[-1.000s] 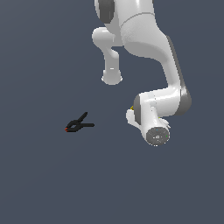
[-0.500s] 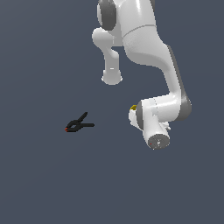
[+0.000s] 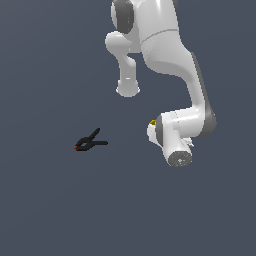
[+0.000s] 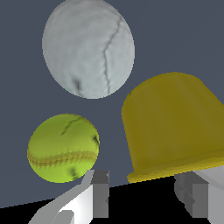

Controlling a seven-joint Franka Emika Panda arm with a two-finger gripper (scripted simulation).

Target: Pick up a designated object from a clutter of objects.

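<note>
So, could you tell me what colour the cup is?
Mustard yellow; the cup shows best in the wrist view.

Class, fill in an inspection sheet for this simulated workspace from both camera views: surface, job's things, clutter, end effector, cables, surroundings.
Surface: flat dark grey floor, plain.
Job's things: mustard-yellow cup, side towards the wrist camera, near one finger; only a yellow sliver shows behind the arm in the exterior view.
Clutter: yellow-green ball and pale grey ball beside the cup; black clamp with red tip lies apart, towards the exterior view's left.
End effector: end effector open, holding nothing; cup's rim partly before the gap.
Cables: nothing seen.
Surroundings: nothing seen beyond the white arm.
</note>
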